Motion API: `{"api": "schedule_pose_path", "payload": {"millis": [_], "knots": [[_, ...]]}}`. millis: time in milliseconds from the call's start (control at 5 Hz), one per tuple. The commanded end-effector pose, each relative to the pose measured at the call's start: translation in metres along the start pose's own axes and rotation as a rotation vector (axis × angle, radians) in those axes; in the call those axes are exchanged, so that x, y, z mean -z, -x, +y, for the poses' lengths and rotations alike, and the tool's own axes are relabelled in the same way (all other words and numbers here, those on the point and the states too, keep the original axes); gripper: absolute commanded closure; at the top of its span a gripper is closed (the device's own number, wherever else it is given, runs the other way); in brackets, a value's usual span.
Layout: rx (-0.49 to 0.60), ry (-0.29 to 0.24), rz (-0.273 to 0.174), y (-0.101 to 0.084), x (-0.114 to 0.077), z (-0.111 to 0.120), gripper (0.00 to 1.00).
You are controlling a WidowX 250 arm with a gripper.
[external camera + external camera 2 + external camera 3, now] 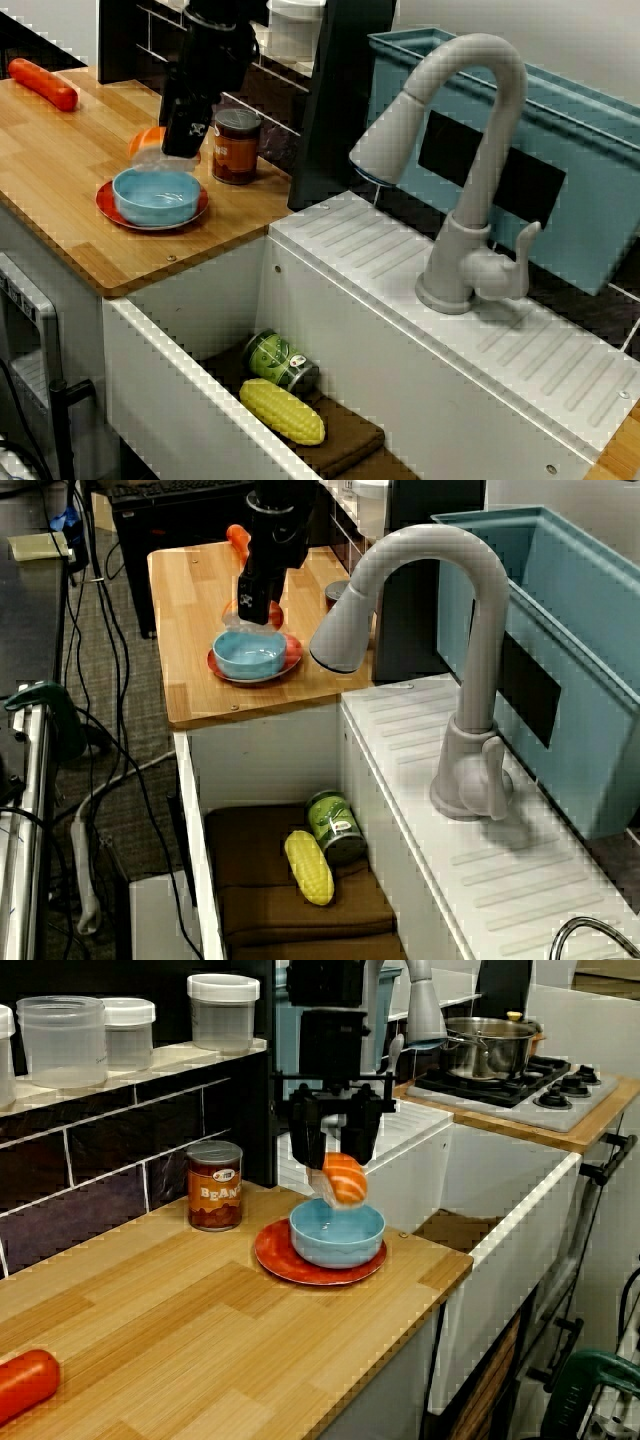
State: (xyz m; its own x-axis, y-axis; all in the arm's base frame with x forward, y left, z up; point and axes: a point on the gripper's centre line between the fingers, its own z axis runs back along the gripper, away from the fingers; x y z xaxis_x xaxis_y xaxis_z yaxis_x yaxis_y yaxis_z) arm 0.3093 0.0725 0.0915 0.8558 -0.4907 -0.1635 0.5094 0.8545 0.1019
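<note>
In the counter-level view my gripper [340,1163] hangs just over a light blue bowl [336,1232] and is shut on an orange-and-white striped toy piece [346,1181]. The piece pokes out below the black fingers, close above the bowl's rim. The bowl stands on a red plate [272,1256] on the wooden counter. From over the sink, the gripper [181,140] covers most of the orange piece [147,141], above the bowl [155,196]. The high view along the sink shows the gripper [256,604], the piece [272,613] and the bowl [248,652].
A brown bean can [215,1186] stands left of the plate by the tiled wall. A red sausage-like toy [42,82] lies at the counter's far end. In the sink, a yellow corn cob [282,410] and a green can [280,360] rest on a brown cloth. A grey faucet [470,160] arches nearby.
</note>
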Motion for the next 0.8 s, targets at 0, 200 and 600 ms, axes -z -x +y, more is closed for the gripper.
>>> {"api": "schedule_pose_path", "payload": {"millis": [0, 200, 600], "knots": [[-0.016, -0.027, -0.039, -0.0054, -0.0145, 0.0079, 0.20], [-0.017, -0.022, -0.031, -0.0049, -0.0144, 0.0087, 0.00], [-0.057, -0.028, -0.039, 0.0035, -0.0227, 0.0083, 0.00]]}}
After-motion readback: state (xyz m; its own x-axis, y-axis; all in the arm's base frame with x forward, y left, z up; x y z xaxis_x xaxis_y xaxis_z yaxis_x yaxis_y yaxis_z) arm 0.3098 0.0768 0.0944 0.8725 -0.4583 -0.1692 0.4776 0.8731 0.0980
